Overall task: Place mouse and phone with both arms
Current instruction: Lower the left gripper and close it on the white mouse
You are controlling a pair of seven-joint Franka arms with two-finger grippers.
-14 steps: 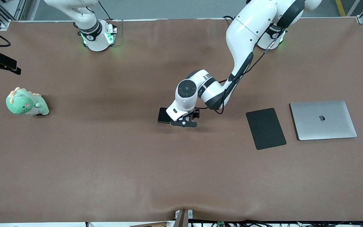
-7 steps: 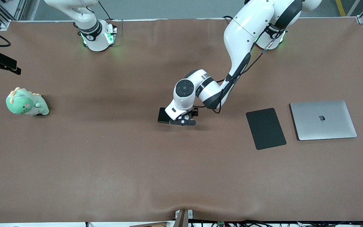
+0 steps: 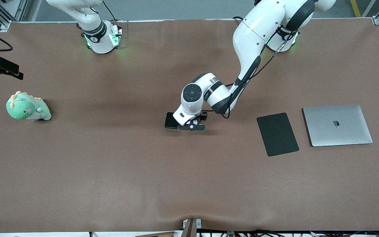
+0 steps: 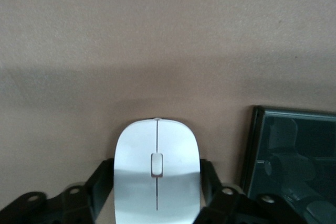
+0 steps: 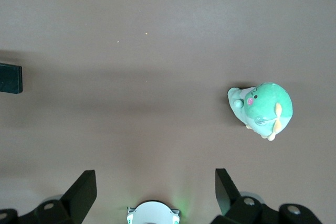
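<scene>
The white mouse (image 4: pixel 157 145) lies on the brown table, and my left gripper (image 4: pixel 156 184) is closing on it, one black finger at each side. In the front view the left gripper (image 3: pixel 192 126) is low at the table's middle and hides the mouse. The black phone (image 3: pixel 170 120) lies flat right beside it, toward the right arm's end; its glossy face (image 4: pixel 294 163) stays outside the fingers. My right gripper (image 5: pixel 155 190) hangs open and empty, high over its own base (image 5: pixel 153 215); the right arm waits.
A matte black pad (image 3: pixel 277 134) and a closed silver laptop (image 3: pixel 337 125) lie toward the left arm's end. A green plush dinosaur (image 3: pixel 28 108) sits near the right arm's end, also in the right wrist view (image 5: pixel 261 108).
The left gripper is closing its fingers onto the mouse and has shifted slightly. The right arm has moved slightly.
</scene>
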